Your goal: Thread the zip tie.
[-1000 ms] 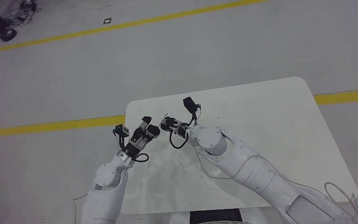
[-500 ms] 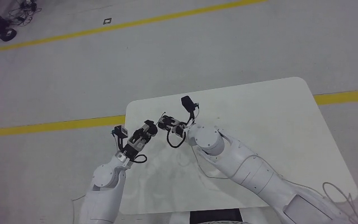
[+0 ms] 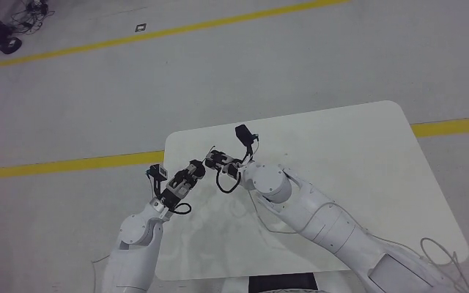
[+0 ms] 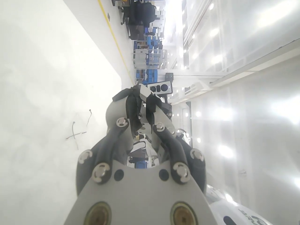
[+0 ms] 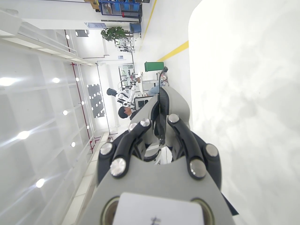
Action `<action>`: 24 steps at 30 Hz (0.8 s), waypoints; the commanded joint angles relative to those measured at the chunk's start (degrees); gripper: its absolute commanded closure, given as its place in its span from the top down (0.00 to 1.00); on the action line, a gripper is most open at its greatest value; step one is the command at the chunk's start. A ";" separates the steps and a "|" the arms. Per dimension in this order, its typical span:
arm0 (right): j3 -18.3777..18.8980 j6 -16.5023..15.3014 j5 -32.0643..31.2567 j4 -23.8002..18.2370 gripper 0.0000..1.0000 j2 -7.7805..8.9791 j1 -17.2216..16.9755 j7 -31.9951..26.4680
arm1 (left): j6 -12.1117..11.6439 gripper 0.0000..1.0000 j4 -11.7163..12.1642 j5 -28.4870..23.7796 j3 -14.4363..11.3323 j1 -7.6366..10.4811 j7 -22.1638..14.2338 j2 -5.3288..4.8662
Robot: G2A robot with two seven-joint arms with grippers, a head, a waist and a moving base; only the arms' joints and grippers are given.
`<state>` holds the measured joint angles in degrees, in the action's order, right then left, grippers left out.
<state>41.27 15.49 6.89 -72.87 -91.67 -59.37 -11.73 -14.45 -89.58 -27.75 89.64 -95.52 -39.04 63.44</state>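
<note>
My right gripper is shut on a thin black zip tie, whose free end sticks out past the fingertips. In the top view the right gripper hovers over the white table near its far left corner. It is tip to tip with my left gripper. In the left wrist view the left gripper shows a narrow gap between its black pads. I see nothing held in that gap. The right arm's wrist camera sits just beyond the pads.
A few loose thin zip ties lie crossed on the table beside the left gripper. The table's left edge and rounded corner are close to both grippers. Bare table surface stretches to the right.
The right gripper has shifted left, closing the distance to the left gripper. The left gripper has drawn slightly back and its fingers look narrower than a second ago.
</note>
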 commanded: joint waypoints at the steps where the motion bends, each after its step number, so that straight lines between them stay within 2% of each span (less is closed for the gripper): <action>1: 0.06 0.06 -0.14 0.08 0.00 -0.09 0.01 0.00 | 0.03 0.06 0.20 -0.07 0.03 0.18 -0.06 -0.04; 5: 0.24 0.06 -0.44 0.29 0.00 -0.30 -0.02 0.00 | -0.03 0.07 0.61 -0.05 0.10 0.50 -0.05 -0.11; 8: 0.41 -0.06 -0.67 0.50 0.00 -0.45 -0.03 -0.07 | -0.14 0.15 0.86 0.07 0.06 0.70 -0.11 -0.16; 14: 0.72 -0.43 -1.26 0.79 0.00 -0.70 -0.04 -0.44 | -0.28 0.04 1.35 0.27 -0.19 1.02 -0.37 -0.26; 18: 0.94 -0.34 -1.61 0.88 0.00 -0.86 -0.12 -0.63 | -0.40 0.05 1.62 0.20 -0.31 1.16 -0.50 -0.31; 24: 1.13 -0.20 -2.13 1.08 0.00 -1.12 -0.16 -0.85 | -0.49 0.00 1.94 0.01 -0.35 1.32 -0.66 -0.41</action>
<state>42.37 15.28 4.83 -71.82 -92.75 -59.52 -12.58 -14.92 -87.69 -27.72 89.29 -94.22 -39.68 63.05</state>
